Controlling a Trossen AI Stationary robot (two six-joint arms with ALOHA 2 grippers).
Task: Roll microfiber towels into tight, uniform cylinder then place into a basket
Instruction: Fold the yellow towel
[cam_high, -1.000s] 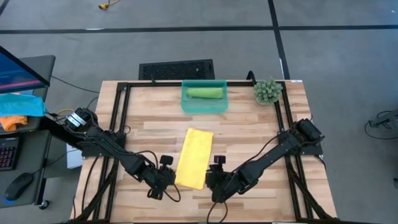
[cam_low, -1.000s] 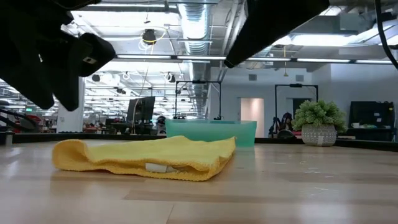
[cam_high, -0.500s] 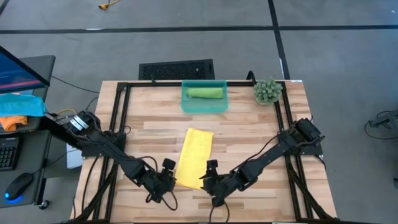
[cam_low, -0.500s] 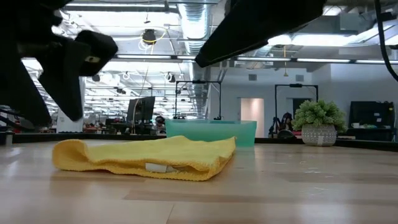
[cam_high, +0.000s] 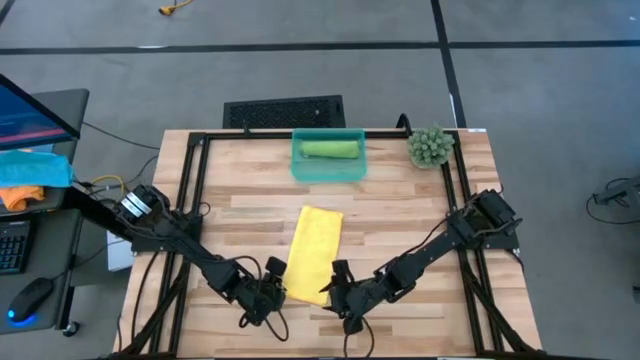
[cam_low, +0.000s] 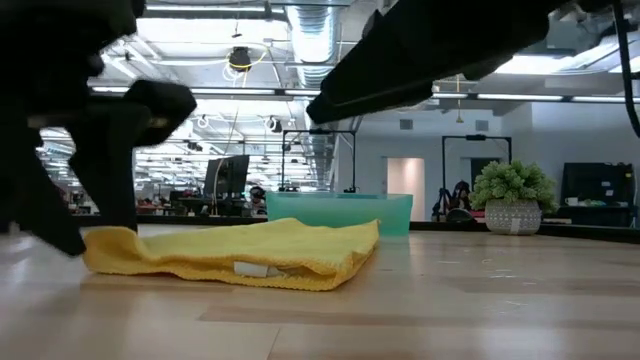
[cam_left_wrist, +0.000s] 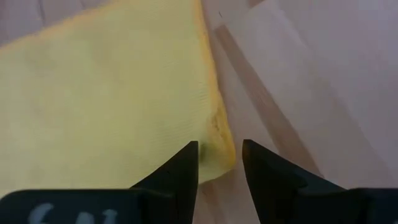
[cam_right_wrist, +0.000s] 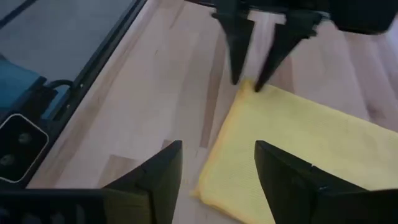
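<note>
The yellow microfiber towel (cam_high: 313, 253) lies folded flat on the table, a long strip running near to far. My left gripper (cam_left_wrist: 219, 163) is open and low at the towel's near left corner (cam_left_wrist: 219, 134), one finger on each side of it. My right gripper (cam_right_wrist: 217, 168) is open above the near right corner (cam_right_wrist: 208, 190), its fingers apart over the cloth's edge. A green rolled towel (cam_high: 330, 149) lies inside the teal basket (cam_high: 300, 165) at the table's far edge. My left gripper slants down from the near left, its two fingers (cam_right_wrist: 238, 59) astride the yellow towel's near left corner. One fingertip (cam_right_wrist: 258, 84) stands right at the cloth's edge. Whether it touches the cloth I cannot tell. The towel lies flat on the table.
A small potted plant (cam_high: 430, 146) stands at the far right of the table, beside the basket. A black grille panel (cam_high: 285, 110) lies on the floor beyond the far edge. Bare wood (cam_high: 400, 215) shows between the towel and the basket and on both sides.
Both grippers have sunk toward the towel's near end. My right gripper has shifted left, toward the near right corner, and tipped more level. My left gripper has come down at the near left corner and rolled a little. The towel has kept still.
</note>
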